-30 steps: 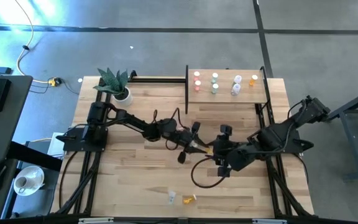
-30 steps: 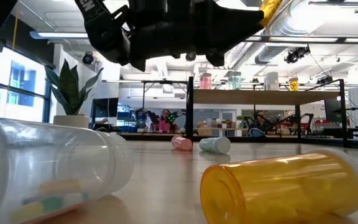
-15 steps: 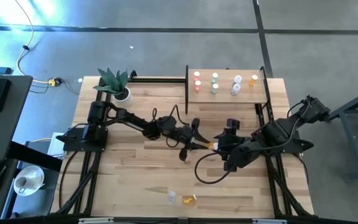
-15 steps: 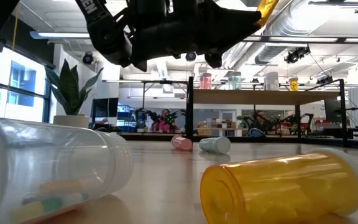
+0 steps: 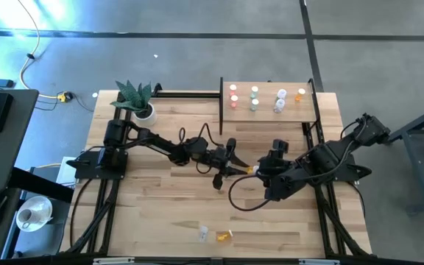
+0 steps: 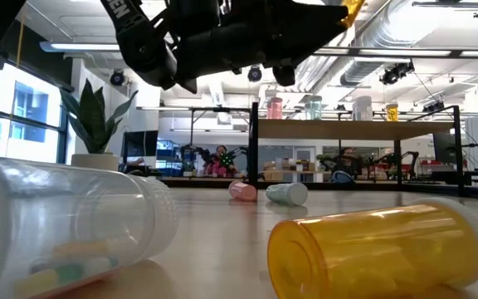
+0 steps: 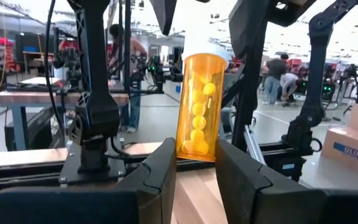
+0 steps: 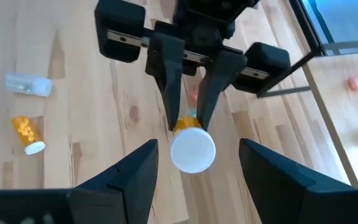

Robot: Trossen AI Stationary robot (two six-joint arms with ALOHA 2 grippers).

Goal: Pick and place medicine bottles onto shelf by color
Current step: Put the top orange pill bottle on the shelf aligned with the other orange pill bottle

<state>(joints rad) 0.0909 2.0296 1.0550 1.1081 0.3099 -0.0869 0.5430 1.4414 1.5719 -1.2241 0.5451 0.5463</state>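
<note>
Mid-frame handover: left hand point(image 5: 235, 168) clamps orange bottle point(image 7: 197, 106); right hand point(image 8: 194, 163), fingers spread, must close on its cap.

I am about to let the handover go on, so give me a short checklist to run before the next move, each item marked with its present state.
1. Left gripper clamped on the orange bottle: ok.
2. Right gripper open wide on either side of the bottle's white cap: ok.
3. Right fingers touching the cap: cannot tell.
4. Bottle lifted off the table: ok.
5. Free space on the shelf by the orange bottle already there: ok.
6. Clear and orange bottles near the front edge left to sort: not ok.
</note>
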